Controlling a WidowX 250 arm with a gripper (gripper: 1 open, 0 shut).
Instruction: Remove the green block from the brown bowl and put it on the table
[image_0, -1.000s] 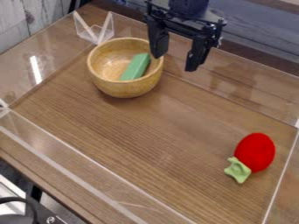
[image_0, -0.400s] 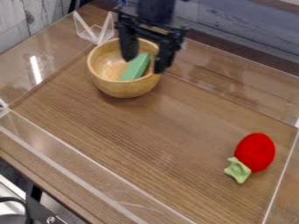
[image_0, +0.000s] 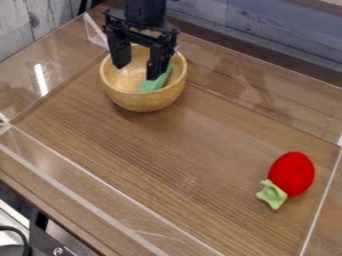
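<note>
gripper (image_0: 139, 63): black, two fingers, pointing straight down, jaws spread wide, holding nothing
gripper position: over the brown bowl, fingertips still above the rim; left finger (image_0: 120, 52) near the bowl's back-left wall, right finger over the block's upper end
contact: cannot tell whether a fingertip touches the block
green block (image_0: 158, 79): in the bowl, lying tilted against the right inner wall, lower end toward the bowl's front; upper end partly hidden behind the right finger
brown bowl (image_0: 131, 97): round, light wood, thick wall, paler inside; upright on the desk, far-left part of the surface
desk (image_0: 174, 150): brown wood grain, clear acrylic walls round the edges, glare on the far-left panel
red toy fruit (image_0: 291, 172): near the front-right corner, well apart from the bowl, lying on the desk
pale green leaf (image_0: 273, 195): attached at the fruit's lower left, touching the desk
arm: black body rising from the gripper out of the top edge of the view
background: grey planked wall behind the far acrylic wall
</note>
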